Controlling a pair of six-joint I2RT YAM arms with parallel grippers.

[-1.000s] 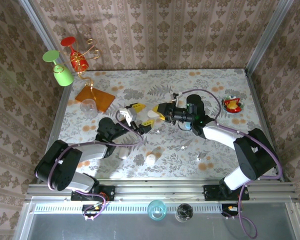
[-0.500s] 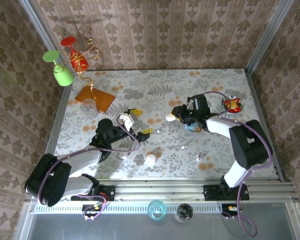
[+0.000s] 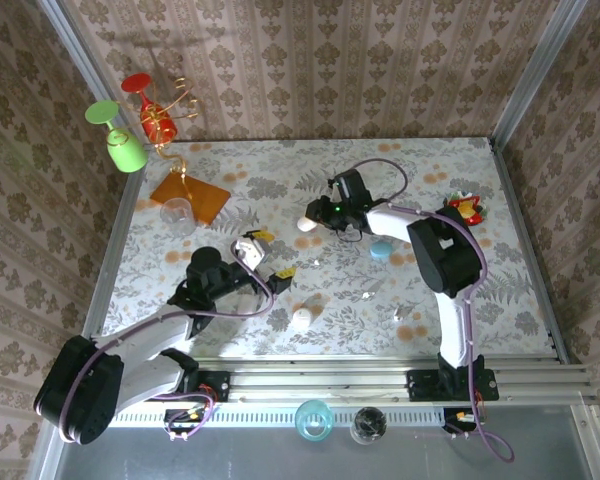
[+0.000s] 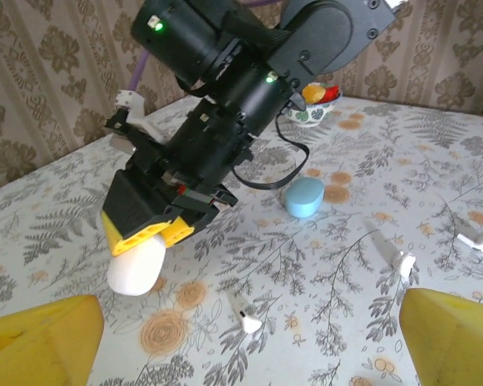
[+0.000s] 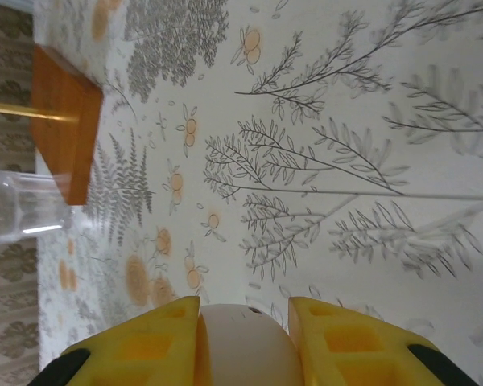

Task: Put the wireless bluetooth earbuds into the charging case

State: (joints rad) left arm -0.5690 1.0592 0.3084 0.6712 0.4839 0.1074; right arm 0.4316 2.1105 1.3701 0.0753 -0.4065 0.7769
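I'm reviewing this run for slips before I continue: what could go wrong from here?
The white case juts from the tips of the right pincer, so it may slip out. The earbuds are tiny and lie loose on the patterned table; the wide-open left pincer might nudge one away instead of gripping it.

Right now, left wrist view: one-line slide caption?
Right tool grips a white case; a teal case and loose earbuds lie on the floral table.

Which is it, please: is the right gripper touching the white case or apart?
Touching. In the right wrist view the right gripper pinches the white case, both fingers flush against it.
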